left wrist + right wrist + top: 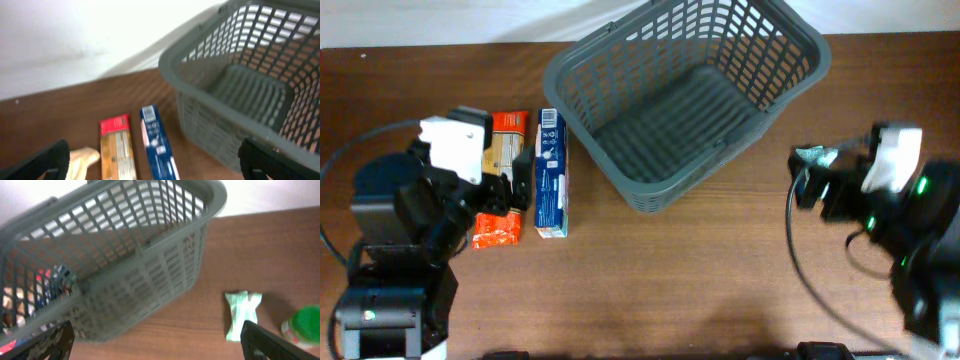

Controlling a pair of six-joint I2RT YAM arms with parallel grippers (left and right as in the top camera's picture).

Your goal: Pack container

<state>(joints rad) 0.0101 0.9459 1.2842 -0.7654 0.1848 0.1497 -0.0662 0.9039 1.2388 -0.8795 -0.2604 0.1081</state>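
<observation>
One container [685,100], mouth up, long axis near-left to far-right.
Open counter [670,290] along near rim; left end effector [152,157] and right end effector [155,337] spread.

Overhead: container [650,203] far rim cropped by top edge; left gripper [512,185] hides middle of orange packet [500,232]. Blue box [552,175] print unreadable. Right wrist: blurred, green-lidded jar [304,324] cut at right edge.

From overhead, the camera looks down at a slant over the table [720,280]. Each wrist camera sits well above the table, facing the basket [670,120] from opposite sides; all three views share it.
</observation>
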